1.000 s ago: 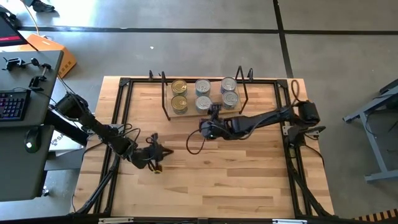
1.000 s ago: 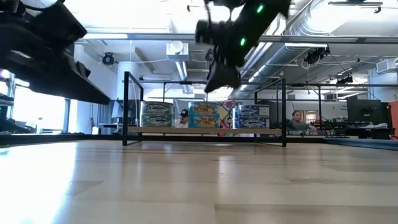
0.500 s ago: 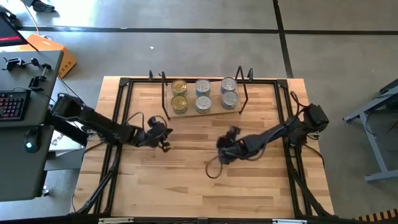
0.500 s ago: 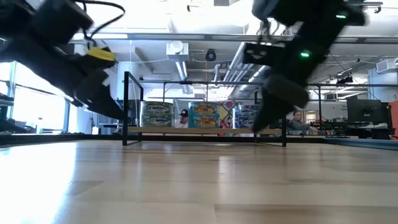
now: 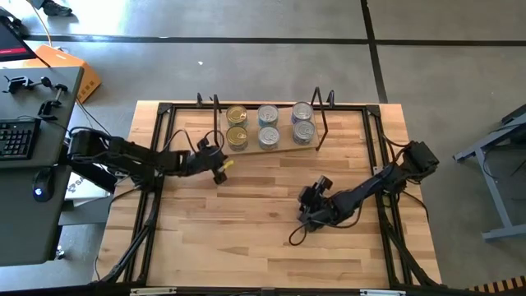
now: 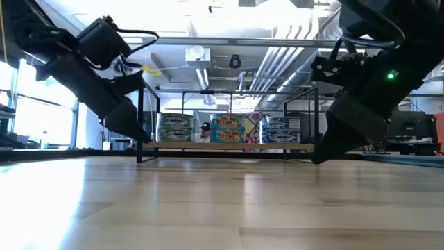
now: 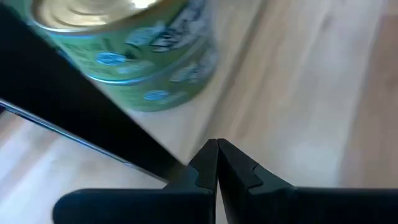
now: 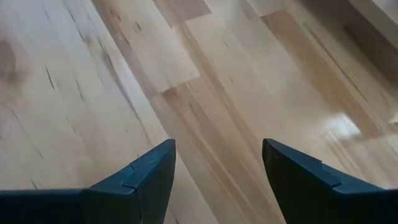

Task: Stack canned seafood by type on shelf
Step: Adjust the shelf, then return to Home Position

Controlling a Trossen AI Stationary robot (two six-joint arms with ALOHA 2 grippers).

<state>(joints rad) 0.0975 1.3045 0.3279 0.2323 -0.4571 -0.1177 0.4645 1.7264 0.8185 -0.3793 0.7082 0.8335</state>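
Observation:
The shelf [image 5: 268, 148] stands at the table's far middle, a light wood board between black wire uprights. On it rest several tins: gold-lidded ones [image 5: 237, 126] at its left end and silver-lidded ones [image 5: 269, 126] in the middle and at its right end [image 5: 303, 121]. My left gripper [image 5: 219, 165] is shut, just off the shelf's left end. In its wrist view its fingertips [image 7: 216, 163] point past a black upright at a green-labelled, gold-lidded tin [image 7: 130, 46]. My right gripper [image 5: 308, 209] is open and low over bare wood [image 8: 217, 112], near and right of the shelf.
A black frame [image 5: 160, 164] runs along the tabletop's edges, with both arms reaching in over its side rails. A cable [image 5: 294, 237] loops below my right gripper. Bare wood lies between the shelf and the table's near edge. In the low view, the room shows behind the shelf [image 6: 229, 144].
My left gripper has moved toward the far edge, ending at the shelf's left end. My right gripper has drawn back from the shelf's front toward the near edge and right, and come down low. The tins have not moved.

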